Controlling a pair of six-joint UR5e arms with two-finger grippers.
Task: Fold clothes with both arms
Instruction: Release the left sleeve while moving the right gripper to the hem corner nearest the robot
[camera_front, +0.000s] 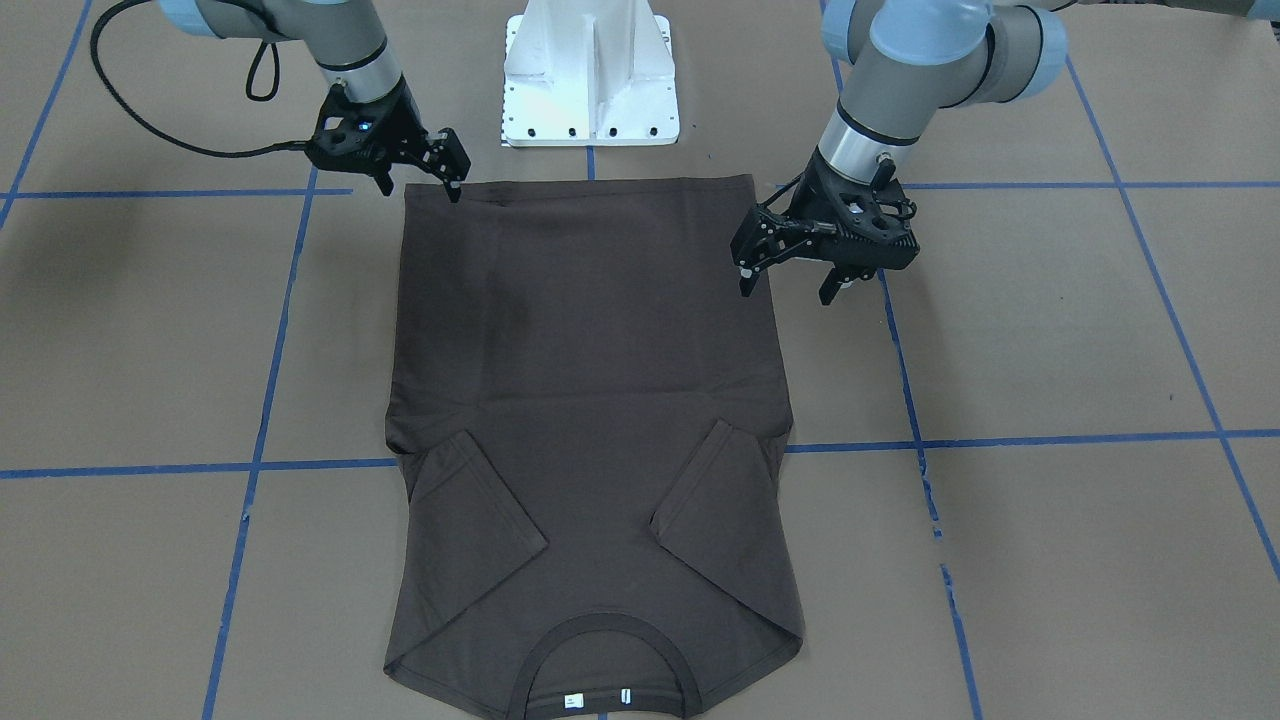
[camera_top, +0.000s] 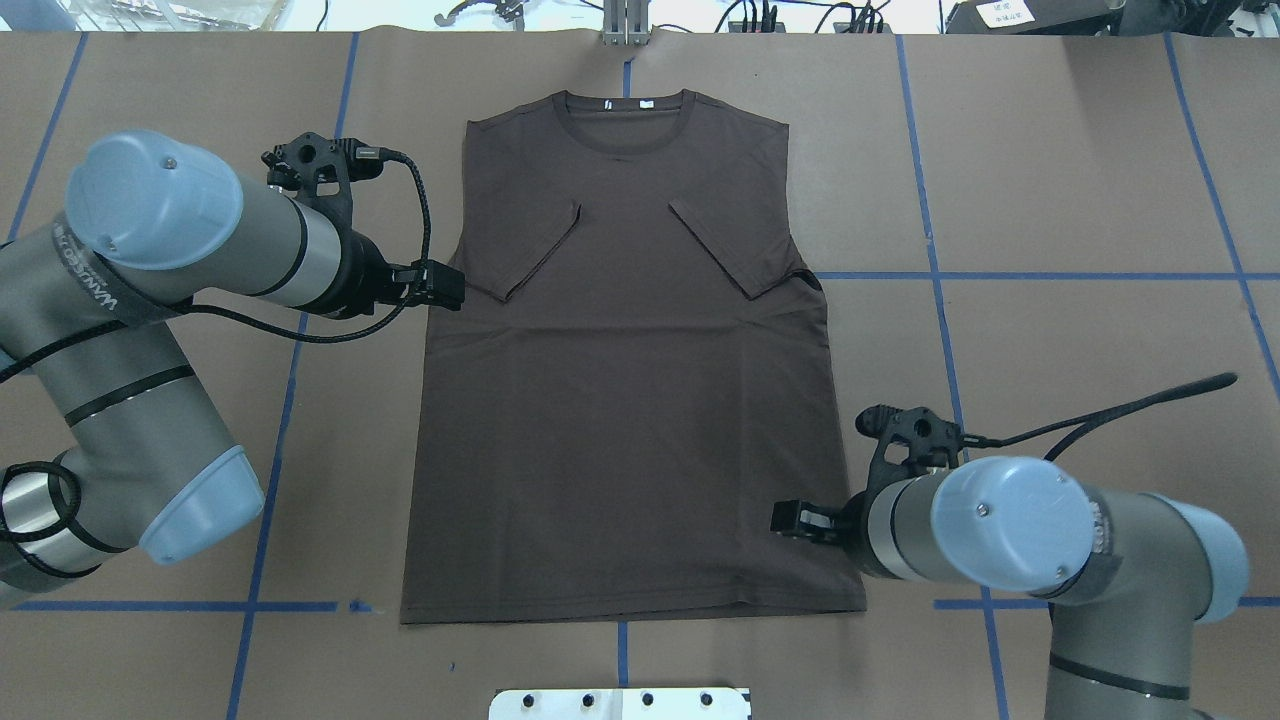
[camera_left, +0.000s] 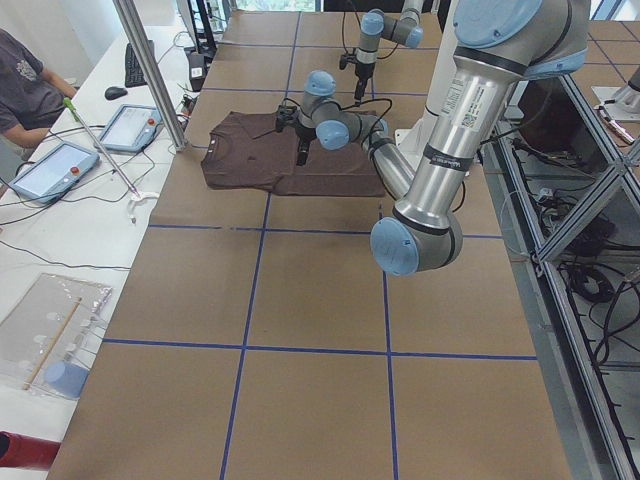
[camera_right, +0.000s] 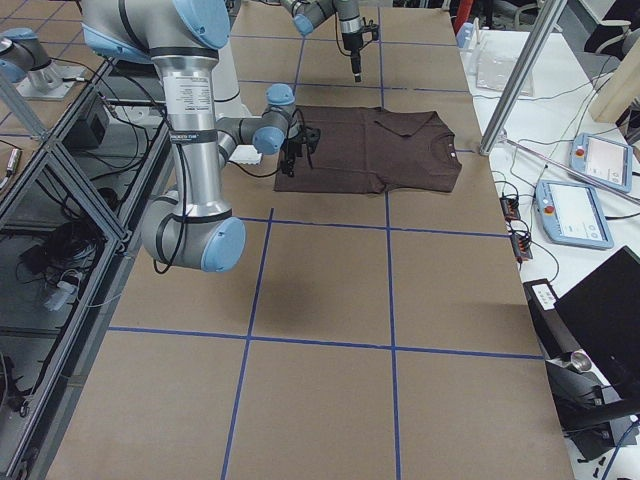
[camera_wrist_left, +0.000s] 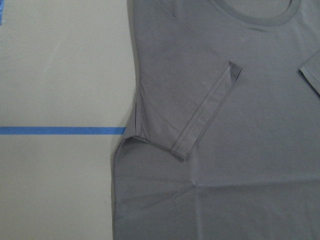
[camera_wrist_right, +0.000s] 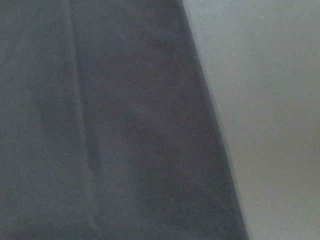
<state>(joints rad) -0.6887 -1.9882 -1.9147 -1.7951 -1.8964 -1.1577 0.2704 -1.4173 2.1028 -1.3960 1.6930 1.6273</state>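
1. From across the table, the T-shirt (camera_front: 590, 400) is lying flat on the paper-covered table (camera_front: 1050, 330). Its hem (camera_front: 580, 183) is at 12 o'clock by the white pedestal (camera_front: 590, 80), its collar (camera_front: 608, 640) at 6 o'clock, and both sleeves (camera_front: 480, 510) are lying turned in on the body. The right gripper (camera_front: 420, 190) is hanging at the 11 o'clock hem corner, jaws spread wide, holding nothing. The left gripper (camera_front: 787, 288) is gaping wide and empty too, at the 2 o'clock side edge, farther from the hem. They are not standing level, so I am fearing a skew fold if both are pinching where they are.
2. From overhead, the shirt is sitting mid-table, collar at 12 o'clock near the far edge. The wrists are hiding the jaws, so here I cannot tell their width. A long forward drag might be pushing the collar over that edge.
3. From the left end, the jaws are too small to judge. A person (camera_left: 25, 80) is sitting at 10 o'clock beside the table.
4. From the right end, the shirt is lying at 12 o'clock, the jaws again too small to tell.
5. The left wrist camera is looking at one turned-in sleeve, with a blue tape line (camera_wrist_left: 60, 130) at 9 o'clock. Cloth is puckering at the armpit, so lifting there may be letting the sleeve flop open.
6. The right wrist camera is showing, blurred, the shirt's edge running toward 5 o'clock, with bare paper at 3 o'clock. Jaws closing here may be catching only one layer, or the paper.
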